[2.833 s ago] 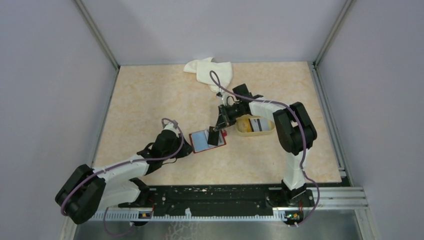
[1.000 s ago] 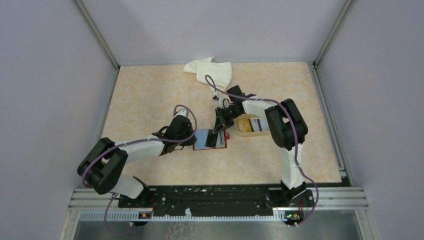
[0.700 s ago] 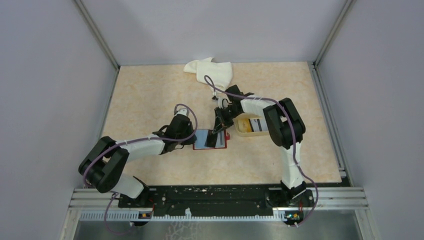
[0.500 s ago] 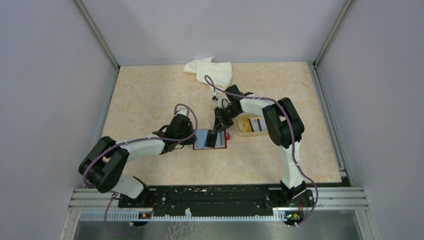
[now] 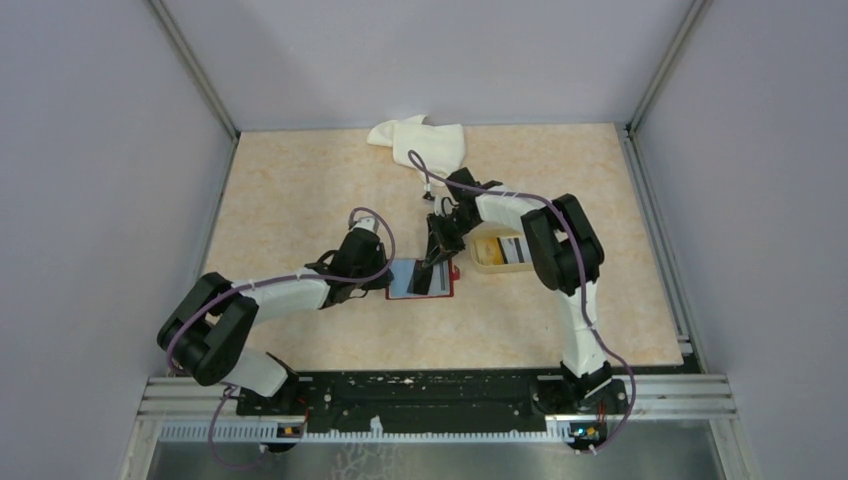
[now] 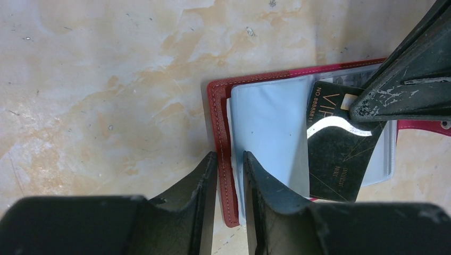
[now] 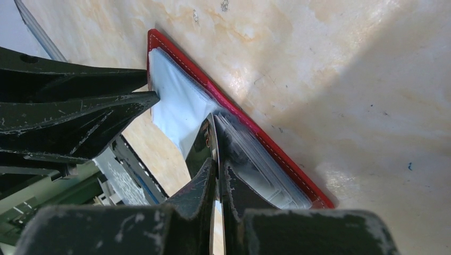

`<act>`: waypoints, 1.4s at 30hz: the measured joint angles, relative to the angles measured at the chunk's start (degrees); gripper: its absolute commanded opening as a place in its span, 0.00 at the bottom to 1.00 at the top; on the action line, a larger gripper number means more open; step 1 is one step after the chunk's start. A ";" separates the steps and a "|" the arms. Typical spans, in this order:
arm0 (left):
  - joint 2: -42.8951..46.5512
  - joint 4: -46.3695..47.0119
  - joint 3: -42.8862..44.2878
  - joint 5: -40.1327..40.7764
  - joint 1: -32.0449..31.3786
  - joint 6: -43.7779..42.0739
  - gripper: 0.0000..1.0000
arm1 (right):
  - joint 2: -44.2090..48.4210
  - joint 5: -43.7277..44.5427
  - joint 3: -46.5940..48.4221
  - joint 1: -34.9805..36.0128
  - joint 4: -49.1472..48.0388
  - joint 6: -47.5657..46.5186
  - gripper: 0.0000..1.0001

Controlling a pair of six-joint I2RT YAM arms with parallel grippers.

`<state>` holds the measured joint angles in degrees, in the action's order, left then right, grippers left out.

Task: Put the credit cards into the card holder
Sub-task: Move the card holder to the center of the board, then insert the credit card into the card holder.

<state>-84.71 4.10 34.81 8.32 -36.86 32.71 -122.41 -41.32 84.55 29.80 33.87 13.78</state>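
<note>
The dark red card holder (image 5: 405, 282) lies open on the table, its clear sleeves up. My left gripper (image 5: 386, 282) is part open over its left red edge (image 6: 219, 111), one finger each side, as the left wrist view (image 6: 230, 159) shows. My right gripper (image 5: 434, 258) is shut on a black credit card (image 5: 428, 280). It holds the card on edge, its lower end on the sleeves at the holder's right half (image 6: 340, 159). The right wrist view (image 7: 218, 166) shows the card (image 7: 202, 151) pinched above the sleeves and the red cover (image 7: 250, 127).
A beige tray (image 5: 480, 263) stands just right of the holder with another card (image 5: 515, 250) in it. A white cloth (image 5: 420, 143) lies at the table's back edge. Metal rails run along both sides.
Since 2.8 s ago my left arm has reached forward and the holder now lies square. In the last second only the right arm's elbow has shifted slightly left.
</note>
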 measured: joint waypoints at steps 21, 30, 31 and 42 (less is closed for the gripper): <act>-0.11 0.24 0.00 -1.14 0.02 -0.44 0.30 | -3.06 -0.76 4.24 0.81 3.63 1.01 0.07; -0.37 0.28 0.26 -1.57 0.26 -0.87 0.31 | -4.79 -2.54 6.21 1.03 4.00 -0.26 0.11; -0.44 0.28 0.33 -1.68 0.26 -0.90 0.31 | -5.01 -2.67 6.43 1.09 3.96 -0.39 0.11; 2.71 -2.12 0.22 -3.48 0.26 -0.57 0.53 | -5.60 -3.82 6.56 1.33 1.27 -0.04 0.19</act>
<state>-82.00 1.98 35.03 4.84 -36.60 32.14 -128.01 -45.15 91.11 31.14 35.14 13.74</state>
